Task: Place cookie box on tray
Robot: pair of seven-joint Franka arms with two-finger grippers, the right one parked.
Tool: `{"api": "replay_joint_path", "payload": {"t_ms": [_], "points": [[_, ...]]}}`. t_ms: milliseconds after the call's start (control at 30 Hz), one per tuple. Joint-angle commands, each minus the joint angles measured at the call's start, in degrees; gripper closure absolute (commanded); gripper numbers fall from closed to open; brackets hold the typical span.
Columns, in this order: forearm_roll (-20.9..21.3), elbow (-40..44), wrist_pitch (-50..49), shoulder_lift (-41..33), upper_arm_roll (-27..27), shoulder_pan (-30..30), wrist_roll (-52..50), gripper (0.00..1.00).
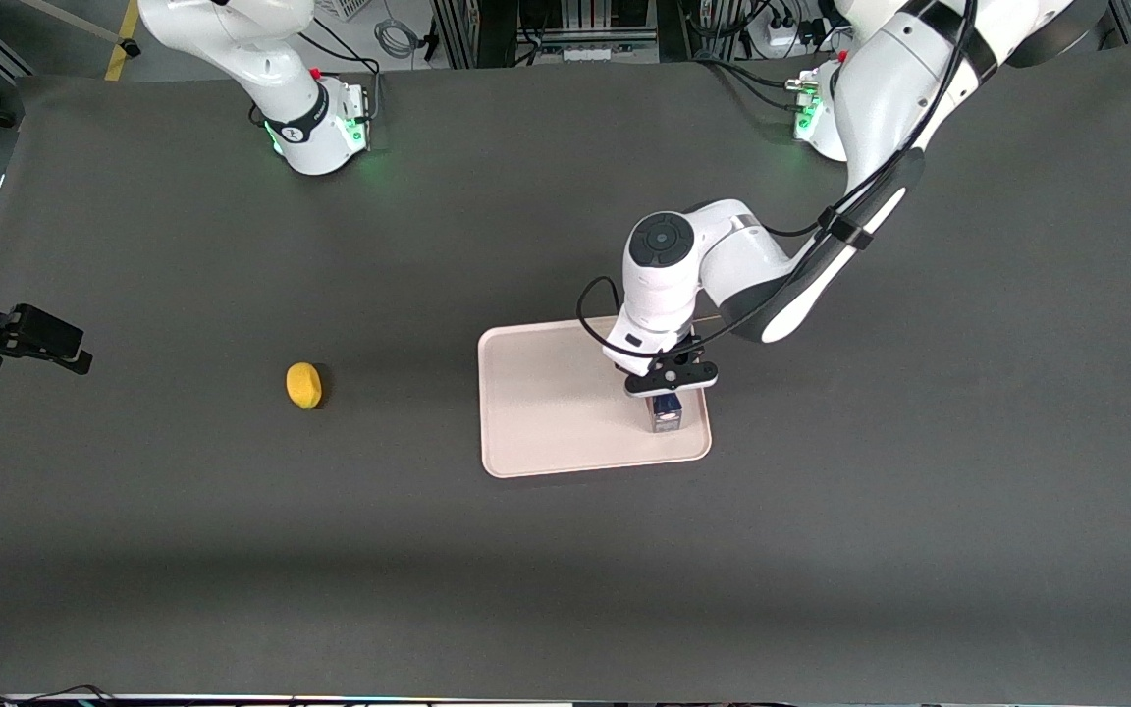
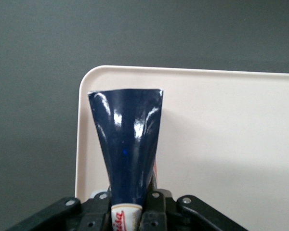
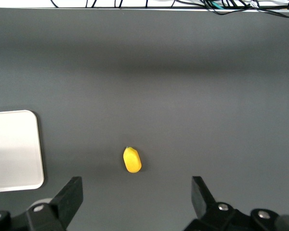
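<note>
The cookie box, a small dark navy-blue rectangular carton, sticks out sideways toward the front camera from the grip of the left arm's jaws, which are closed on its rear end. In the left wrist view the cookie box shows one glossy navy face with bright streaks of reflected light, its edge farthest from the wrist camera straight and its corners crisp; at the end pinched between the black fingers there is a white band with part of some red lettering, and a thin strip of orange-brown runs along one side edge. From the front view only its small front end shows below the jaws, pale with a dark blue surround.

The box is over the large flat pale pinkish-white rectangular tray with rounded corners and a low raised rim, in the corner of the tray that is nearer the front camera and toward the working arm's end of the tabletop. Whether its underside touches the tray floor or hangs just above it cannot be told.

A small yellow rounded lump lies on the dark grey tabletop well apart from the tray, toward the parked arm's end.
</note>
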Motion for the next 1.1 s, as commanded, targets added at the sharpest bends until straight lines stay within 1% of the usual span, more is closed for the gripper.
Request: {"api": "replay_joint_path", "payload": {"t_ms": [0,67,100,167,233,300,367,400,433,500,533,600,1067], "points": [[1.6,-0.3,0.7,-0.1,-0.1,-0.2,-2.1,0.98],[1.6,-0.3,0.8,0.0,-0.1,-0.2,-2.1,0.97],[1.6,-0.3,0.9,0.1,-0.1,-0.2,-2.1,0.94],[1.6,-0.3,1.0,0.1,-0.1,-0.2,-2.1,0.88],[1.6,-0.2,1.1,0.1,-0.1,-0.2,-2.1,0.79],[1.6,-0.2,1.1,0.1,-0.1,-0.2,-2.1,0.67],[1.6,-0.2,1.2,0.2,-0.1,-0.1,-2.1,0.52],[1.6,-0.2,1.2,0.2,-0.1,-0.1,-2.1,0.4],[1.6,-0.2,1.2,0.3,-0.1,-0.1,-2.1,0.3],[1.6,-0.2,1.2,0.3,-0.1,-0.1,-2.1,0.23],[1.6,-0.1,1.2,0.4,-0.1,-0.1,-2.1,0.17],[1.7,0.0,1.2,0.6,-0.1,0.0,-2.1,0.01],[2.2,0.3,1.1,0.5,-0.2,0.4,-1.4,0.0]]}}
